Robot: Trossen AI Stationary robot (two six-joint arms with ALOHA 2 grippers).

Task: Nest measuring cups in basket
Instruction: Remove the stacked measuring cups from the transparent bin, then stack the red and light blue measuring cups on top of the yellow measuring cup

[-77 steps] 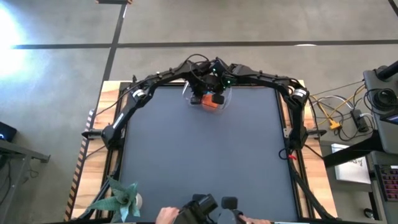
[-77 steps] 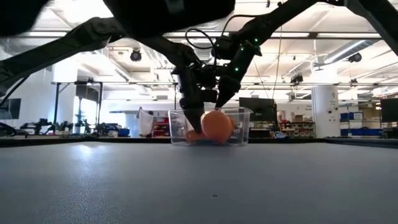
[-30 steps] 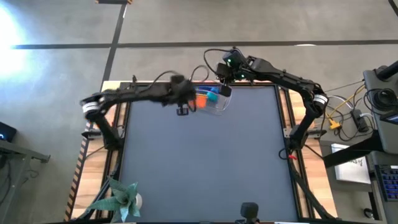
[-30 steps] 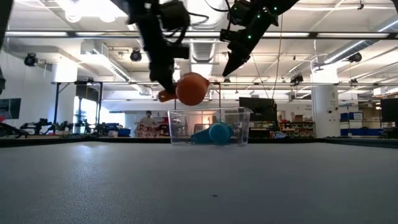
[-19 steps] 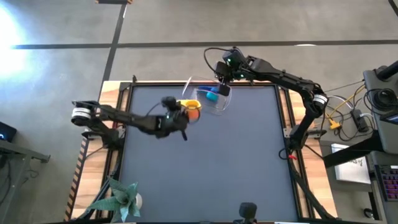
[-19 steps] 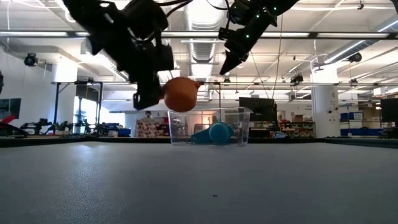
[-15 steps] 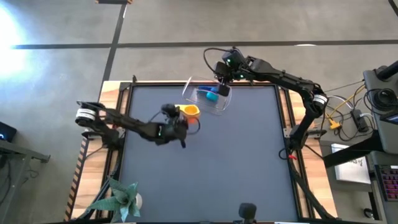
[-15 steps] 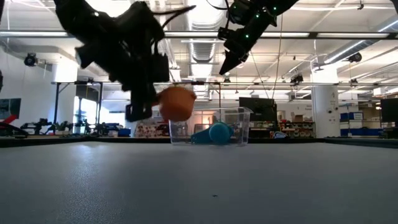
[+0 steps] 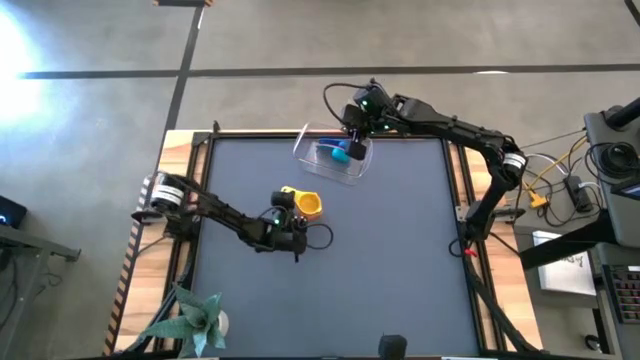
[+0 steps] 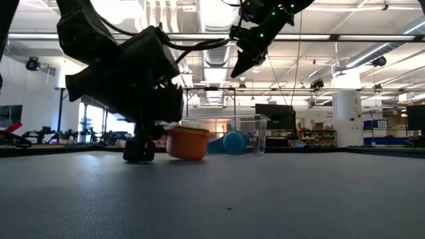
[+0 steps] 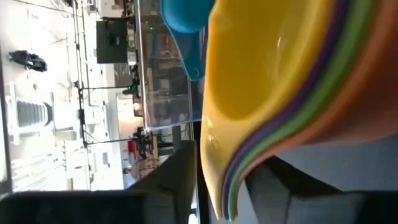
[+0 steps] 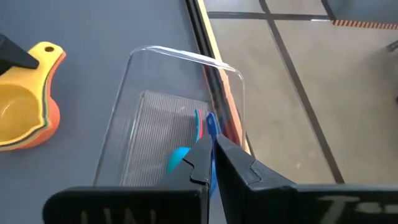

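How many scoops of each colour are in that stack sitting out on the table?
Yellow cup: 1
Purple cup: 1
Green cup: 1
Orange cup: 1
Total: 4 in the nested stack

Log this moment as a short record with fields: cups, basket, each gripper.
cup stack: yellow, purple, green, orange nested, on the table, outside the basket
basket: clear tub at the far edge, holding a light blue cup
left gripper: low by the stack's handle
right gripper: shut, above the basket
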